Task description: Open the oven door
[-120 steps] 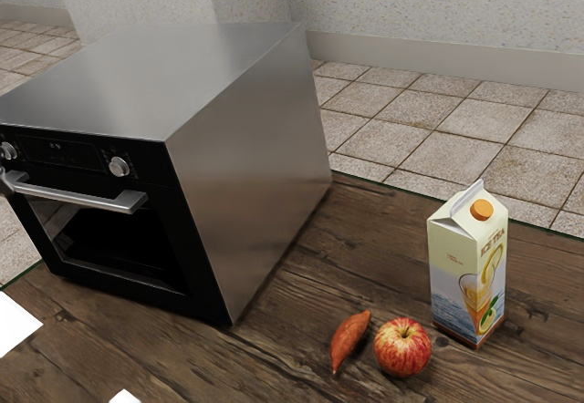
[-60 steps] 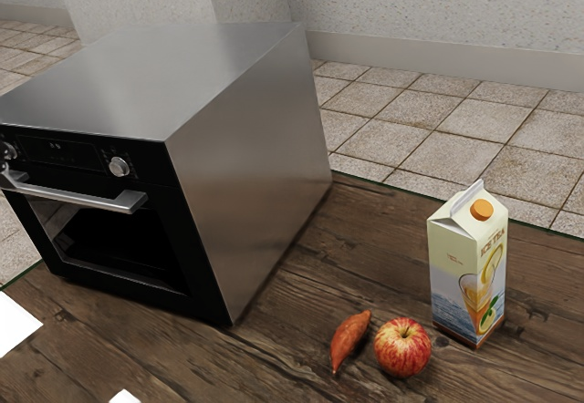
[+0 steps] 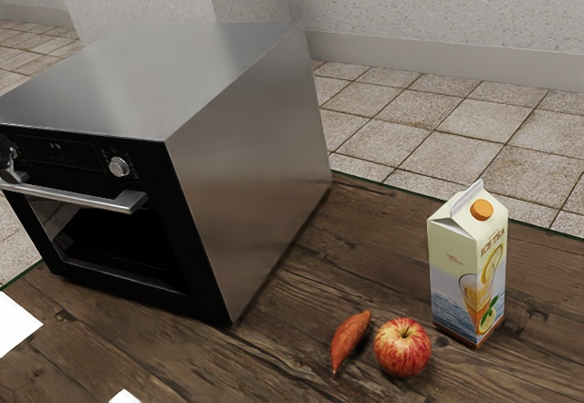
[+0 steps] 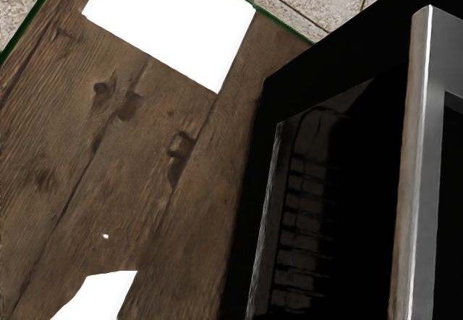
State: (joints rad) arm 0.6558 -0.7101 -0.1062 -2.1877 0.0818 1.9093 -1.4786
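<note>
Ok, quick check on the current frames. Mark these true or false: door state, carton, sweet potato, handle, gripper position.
1. The oven door stands wide open. False: it is shut.
2. The carton stands upright. True.
3. The sweet potato lies on the oven. False: it is on the table, next to the apple.
4. The handle is a bar across the door. True.
5. The gripper is at the carton. False: it is near the handle.

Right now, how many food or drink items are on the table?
3: the ice tea carton, the apple near it, and the sweet potato beside the apple. The oven could hide more.
</note>
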